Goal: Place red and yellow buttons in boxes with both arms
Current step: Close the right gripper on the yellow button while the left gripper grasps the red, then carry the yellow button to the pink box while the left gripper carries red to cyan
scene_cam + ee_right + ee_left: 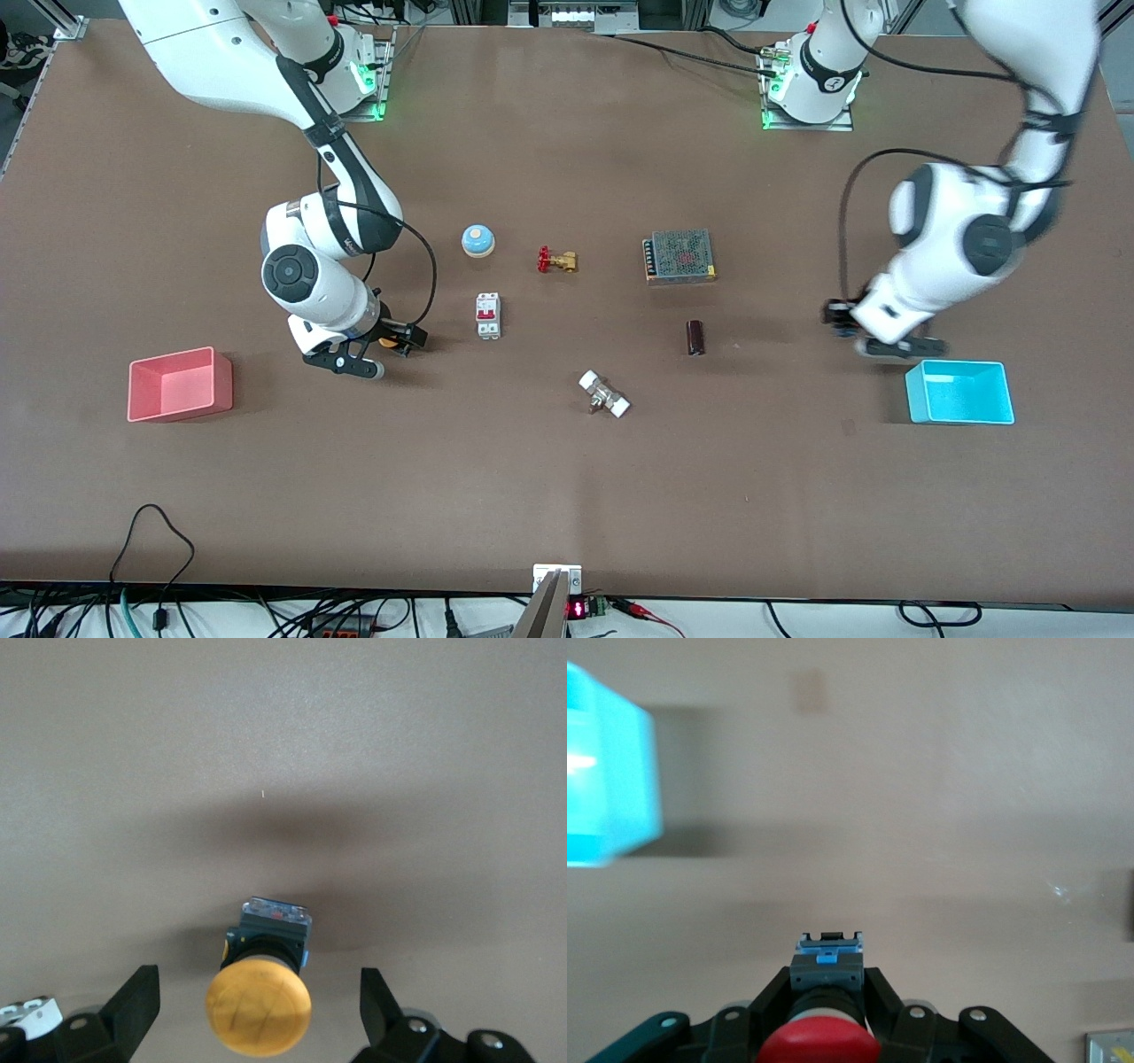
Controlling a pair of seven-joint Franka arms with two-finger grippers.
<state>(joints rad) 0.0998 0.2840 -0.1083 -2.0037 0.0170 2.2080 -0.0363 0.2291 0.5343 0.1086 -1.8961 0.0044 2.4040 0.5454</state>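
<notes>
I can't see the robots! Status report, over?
Left gripper shut on red button, near cyan box. Right gripper open around yellow button on table. Nothing in the way.

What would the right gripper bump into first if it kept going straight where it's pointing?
Most likely the yellow button. It sits right between the right gripper's open fingers, with only bare table showing past it. How close it is already is hard to judge.
</notes>
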